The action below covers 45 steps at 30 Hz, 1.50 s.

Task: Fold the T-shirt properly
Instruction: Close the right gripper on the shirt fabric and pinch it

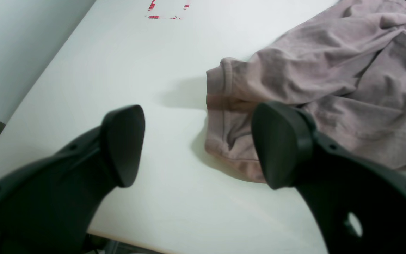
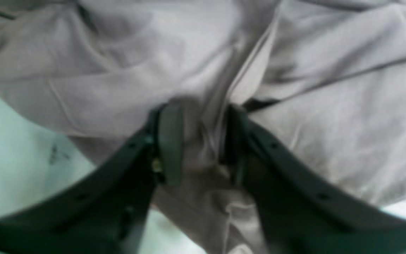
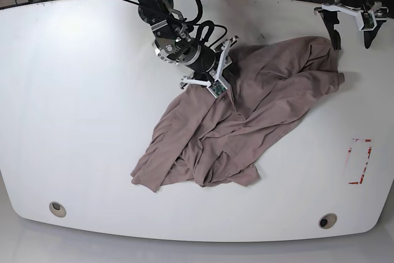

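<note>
Table [image 3: 80, 109]: white, rounded corners, filling the base view.
T-shirt [image 3: 240, 115]: dusty mauve, crumpled and wrinkled, lying just right of the table's centre and running from 7 o'clock up to 2 o'clock; a hemmed sleeve end [image 1: 224, 106] lies by the left arm's fingers.
Right gripper [image 2: 199, 141]: at 11 o'clock of the cloth heap, jaws drawn close together with a bunched fold of the T-shirt pinched between them.
Left gripper [image 1: 197, 144]: at the table's 1 o'clock corner, jaws spread wide, holding nothing, just beside the sleeve end.
Red-marked rectangle [image 3: 360, 161]: on the table at 4 o'clock, well apart from the cloth.
</note>
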### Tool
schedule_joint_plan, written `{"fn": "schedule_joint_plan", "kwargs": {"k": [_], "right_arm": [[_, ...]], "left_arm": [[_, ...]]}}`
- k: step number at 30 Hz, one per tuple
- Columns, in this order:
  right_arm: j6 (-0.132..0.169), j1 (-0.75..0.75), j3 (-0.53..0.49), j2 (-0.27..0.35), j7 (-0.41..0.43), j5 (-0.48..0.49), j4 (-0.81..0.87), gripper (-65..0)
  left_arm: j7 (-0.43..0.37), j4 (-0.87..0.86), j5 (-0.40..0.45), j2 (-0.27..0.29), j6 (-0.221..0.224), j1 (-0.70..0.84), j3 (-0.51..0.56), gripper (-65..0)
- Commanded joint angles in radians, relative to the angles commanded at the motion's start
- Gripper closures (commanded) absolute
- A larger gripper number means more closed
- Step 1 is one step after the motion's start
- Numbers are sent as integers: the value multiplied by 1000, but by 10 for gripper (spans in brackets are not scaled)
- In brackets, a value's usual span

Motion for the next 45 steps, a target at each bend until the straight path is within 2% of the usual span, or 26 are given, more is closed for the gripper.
{"fn": "schedule_joint_plan", "kwargs": {"k": [3,5,7,11,14,19,21,27,32,40,42,45], "right_arm": [[-3,2,5,2,0,-2,-12,-122],[-5,5,6,2,0,-2,-23,-160],[-6,6,32,2,3,-3,-26,-239],[-5,6,63,2,5,-3,-26,-320],[0,6,68,2,5,-3,-26,-274],[2,6,64,2,2,-3,-23,-57],[2,3,61,2,2,-3,-20,0],[3,-46,60,2,0,-3,81,0],[3,-91,66,3,-5,-3,229,0],[-5,-86,68,61,-35,-3,416,0],[-5,-63,68,75,-40,-3,446,0],[-5,-18,68,107,-40,-2,466,0]], "left_arm": [[0,0,0,0,0,0,0,-474],[0,0,0,2,0,0,0,-474],[0,0,0,2,0,0,0,-474],[0,0,0,2,0,0,0,-474],[0,0,0,3,0,0,0,-474],[0,0,0,0,0,0,0,-474],[0,0,0,2,0,0,0,-474],[0,0,0,2,0,0,0,-474],[0,0,0,2,0,2,0,-474],[2,0,2,2,-2,5,0,-474],[17,2,2,-2,-2,5,0,-474],[83,6,-3,-2,-2,6,0,-468]]}}
